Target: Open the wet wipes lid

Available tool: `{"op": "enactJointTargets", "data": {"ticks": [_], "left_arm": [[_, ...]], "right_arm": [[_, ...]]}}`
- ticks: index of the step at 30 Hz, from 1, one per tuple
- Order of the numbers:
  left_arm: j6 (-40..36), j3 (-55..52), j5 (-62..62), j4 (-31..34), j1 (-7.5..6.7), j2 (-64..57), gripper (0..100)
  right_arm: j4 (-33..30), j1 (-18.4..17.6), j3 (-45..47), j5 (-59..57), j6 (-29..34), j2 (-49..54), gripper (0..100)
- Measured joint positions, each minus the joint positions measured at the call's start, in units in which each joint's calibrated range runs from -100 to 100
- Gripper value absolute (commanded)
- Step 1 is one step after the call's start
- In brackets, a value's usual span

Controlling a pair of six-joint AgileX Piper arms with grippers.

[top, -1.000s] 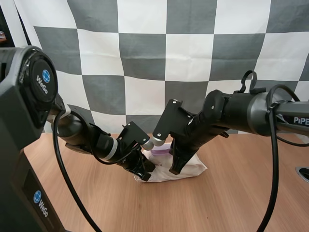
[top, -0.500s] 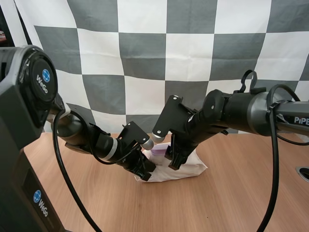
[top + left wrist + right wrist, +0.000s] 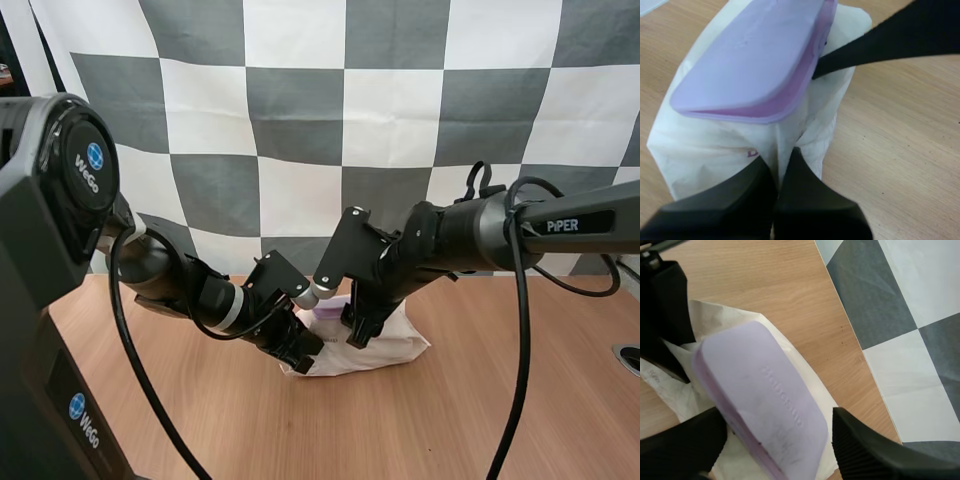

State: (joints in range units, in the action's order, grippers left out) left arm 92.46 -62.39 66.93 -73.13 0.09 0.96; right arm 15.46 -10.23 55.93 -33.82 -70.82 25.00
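**A:** How does the robot's left gripper (image 3: 782, 162) stand?

**B:** Its two black fingers are pressed almost together. They pinch a fold of the wrapper at the left end of the soft white pack of wet wipes (image 3: 392, 345), and a thin strip of white shows between the tips.

**A:** And the right gripper (image 3: 779, 414)?

**B:** Spread wide across the flat, rounded purple plastic lid (image 3: 755, 55). One finger lies against one long edge of it. The ribbed face of the other sits right at the opposite edge, so the gripper straddles the lid across its width.

**A:** Where is the pack?

**B:** On the wooden table (image 3: 480, 400), between the two arms and nearer the far edge. The lid is on its top.

**A:** Is any writing legible?

**B:** "PiPER" is printed in white on the right arm (image 3: 580, 225), and "WeGo" on the round black housing of the left arm's base (image 3: 85, 165). The lid carries an embossed word along its length, too faint to read. The wrapper shows part of a purple letter just past the left fingertips, cut off by a crease.

**A:** What is hard to make out?

**B:** From above, both grippers cover most of the pack, and only a sliver of purple shows between them. In the left wrist view one right finger reaches the lid's edge, while the other is hidden behind the lid. Whether the lid has come off its seat cannot be told.
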Motion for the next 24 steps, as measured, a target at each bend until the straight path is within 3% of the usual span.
{"op": "enactJointTargets", "data": {"ticks": [3,4,6,24], "left_arm": [[0.00,0.00,0.16,0.00,0.00,0.00,0],[0.00,0.00,0.15,0.00,0.00,0.00,0],[0.00,0.00,0.15,-0.11,0.00,0.00,0],[0.00,0.00,0.10,1.12,0.00,0.00,0]], "right_arm": [[0.00,0.00,0.00,1.80,0.00,-0.92,51],[0.30,0.00,0.00,2.76,-0.58,-1.50,22],[0.30,0.00,0.00,2.76,-0.69,-1.65,0],[2.27,0.00,-1.06,4.49,-1.93,1.60,0]]}}
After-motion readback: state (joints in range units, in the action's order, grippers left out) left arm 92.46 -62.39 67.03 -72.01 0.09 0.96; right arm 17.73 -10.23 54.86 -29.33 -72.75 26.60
